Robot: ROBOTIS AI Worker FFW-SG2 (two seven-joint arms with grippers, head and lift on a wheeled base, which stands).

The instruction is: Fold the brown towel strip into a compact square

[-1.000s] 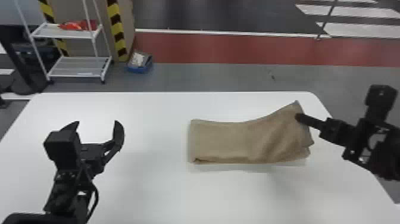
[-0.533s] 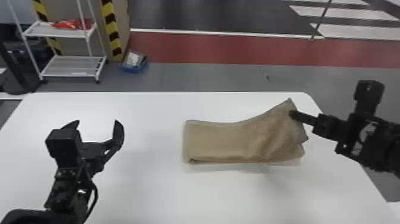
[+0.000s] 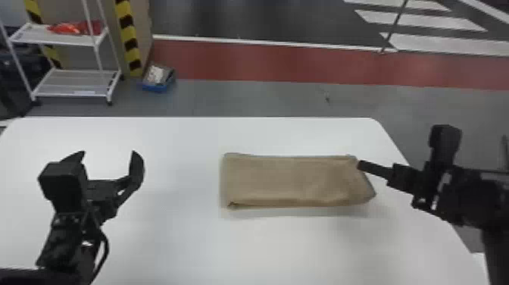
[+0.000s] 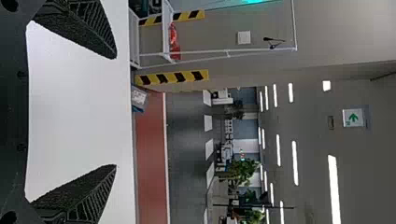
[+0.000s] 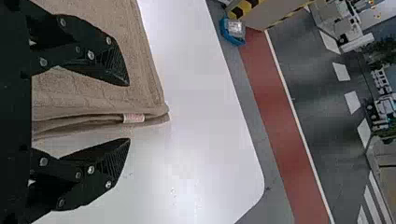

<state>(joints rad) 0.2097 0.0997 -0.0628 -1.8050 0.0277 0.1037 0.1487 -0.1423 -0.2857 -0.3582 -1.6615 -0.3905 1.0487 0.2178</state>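
Note:
My right gripper [image 3: 359,165] is at the right end of the brown towel strip [image 3: 289,181], which lies flat and folded on the white table, its long side running left to right. In the right wrist view my right gripper [image 5: 129,112] stands open, one finger over the towel [image 5: 100,93] and the other past its folded edge, where a small pale tag [image 5: 134,117] shows. My left gripper [image 3: 110,152] is parked above the table's left part, well away from the towel; in the left wrist view the left gripper [image 4: 116,111] is open with nothing between its fingers.
The white table [image 3: 181,242] has its far edge beyond the towel and its right edge under the right arm. Past it on the floor stand a white shelf rack [image 3: 75,83] and a blue bin [image 3: 158,79].
The towel's raised right end has dropped flat onto the table, let go by my right gripper. The view has shifted slightly, and my left arm keeps its pose.

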